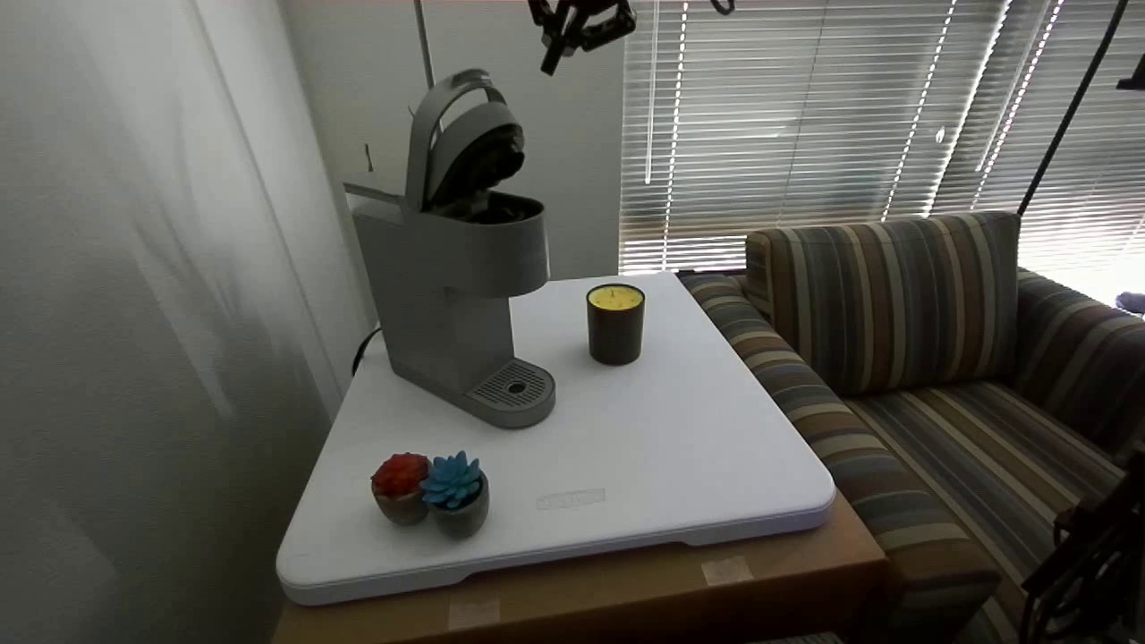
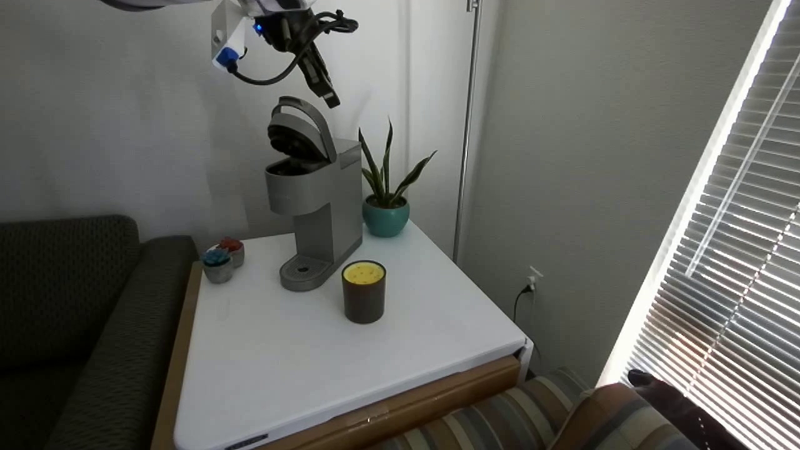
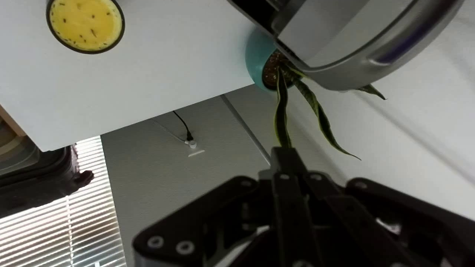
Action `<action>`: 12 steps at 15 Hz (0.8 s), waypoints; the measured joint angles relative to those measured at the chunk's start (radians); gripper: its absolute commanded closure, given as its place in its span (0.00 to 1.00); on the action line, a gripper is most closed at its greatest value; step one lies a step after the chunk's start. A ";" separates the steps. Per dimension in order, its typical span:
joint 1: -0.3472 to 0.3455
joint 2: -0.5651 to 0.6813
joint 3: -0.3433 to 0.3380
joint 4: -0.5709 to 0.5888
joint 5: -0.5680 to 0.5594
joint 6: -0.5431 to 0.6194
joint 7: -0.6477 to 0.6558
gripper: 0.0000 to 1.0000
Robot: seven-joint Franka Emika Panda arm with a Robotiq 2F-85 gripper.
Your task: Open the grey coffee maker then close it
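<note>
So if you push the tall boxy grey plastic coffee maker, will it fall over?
The coffee maker might wobble if pushed high up, since it's tall and narrow. Its round-fronted grey drip base sticks out, probably helping stop it tipping forward. Its open rounded grey lid would likely swing first, as it looks hinged.

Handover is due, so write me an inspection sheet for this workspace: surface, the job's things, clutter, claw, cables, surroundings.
Surface: white tabletop, faint mark near one edge, unreadable.
Job's things: coffee maker upright, lid raised, so closing it remains.
Clutter: candle, small red plant, small blue plant, potted plant.
Claw: shut, nothing seen held; near the lid but apart from it.
Cables: black cord behind the coffee maker; black plug in a wall outlet; whether they join is hidden.
Surroundings: striped armchair beside the tabletop, dark sofa, window blinds, metal pole.
</note>
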 measured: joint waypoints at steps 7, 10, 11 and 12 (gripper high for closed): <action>0.013 0.068 0.034 0.103 0.000 0.000 -0.007 1.00; 0.013 0.105 0.063 0.150 0.002 0.000 -0.022 1.00; 0.013 0.118 0.071 0.167 0.004 0.000 -0.031 1.00; 0.013 0.131 0.078 0.183 0.006 0.000 -0.040 1.00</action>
